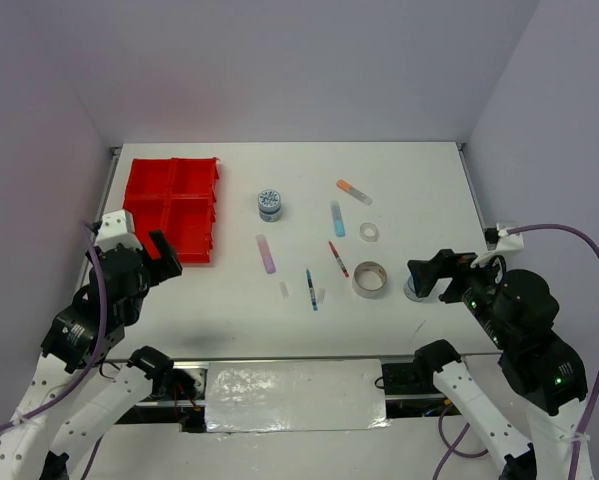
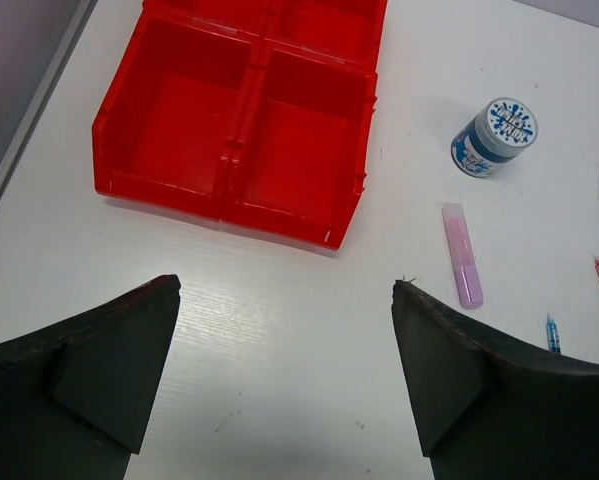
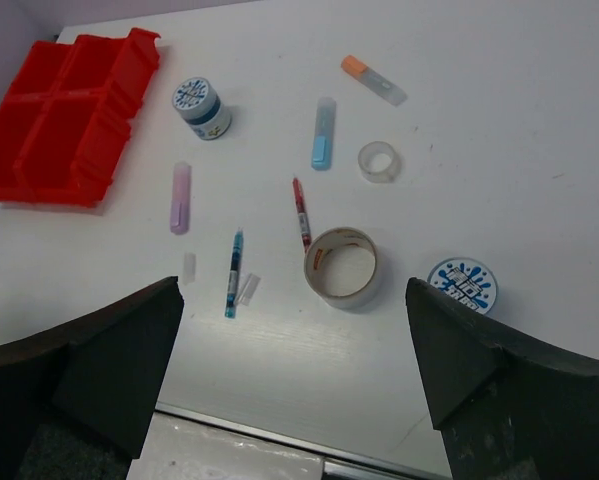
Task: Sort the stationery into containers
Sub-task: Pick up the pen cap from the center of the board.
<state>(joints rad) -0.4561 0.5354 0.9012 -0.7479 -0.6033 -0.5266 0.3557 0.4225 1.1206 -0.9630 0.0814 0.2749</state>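
Note:
The red four-compartment tray (image 1: 172, 208) (image 2: 159, 185) (image 3: 111, 150) sits empty at the far left. Loose on the white table lie a blue-lidded tub (image 1: 270, 204) (image 2: 494, 135), purple marker (image 1: 266, 253) (image 2: 462, 255), blue pen (image 1: 310, 288) (image 3: 233, 272), red pen (image 1: 338, 258), light-blue marker (image 1: 337, 218), orange-capped marker (image 1: 354, 191), small clear tape roll (image 1: 369, 232) and large tape roll (image 1: 370, 279) (image 3: 341, 267). A second tub (image 3: 462, 285) stands by my right gripper (image 1: 431, 278) (image 3: 292, 283), which is open and empty. My left gripper (image 1: 166, 258) (image 2: 284, 283) hovers open just in front of the tray.
Two small clear plastic bits (image 3: 189, 265) (image 3: 247, 288) lie beside the blue pen. A foil-covered strip (image 1: 294, 395) runs along the near table edge between the arm bases. Grey walls close in the table on three sides.

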